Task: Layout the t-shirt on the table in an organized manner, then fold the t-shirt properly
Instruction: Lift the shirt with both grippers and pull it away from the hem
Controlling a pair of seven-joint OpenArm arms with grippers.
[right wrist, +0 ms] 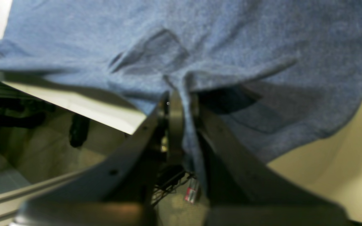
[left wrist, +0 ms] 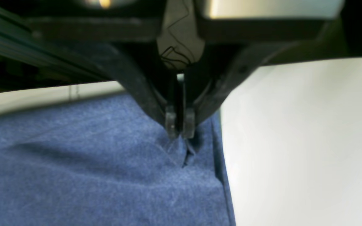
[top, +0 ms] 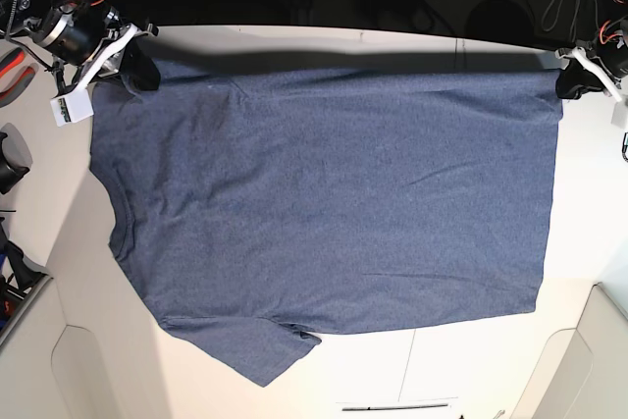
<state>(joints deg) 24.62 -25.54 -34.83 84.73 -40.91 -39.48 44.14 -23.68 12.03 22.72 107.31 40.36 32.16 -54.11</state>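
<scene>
Up close, the left gripper point(left wrist: 179, 130) has its jaws pinched tight on a fold of the t-shirt point(top: 334, 203) near the hem edge. Over on the other side, the right gripper point(right wrist: 181, 100) is clamped on a bunched bit of fabric too. Shirt's spread mostly flat across the table point(top: 471, 360), plain side up, stretched between the two.

Base view overhead, looking down; wrist views close at t-shirt point(top: 334, 203) corners

Both arms reach far; fingers point(left wrist: 179, 125) apparently pinched closed.
</scene>
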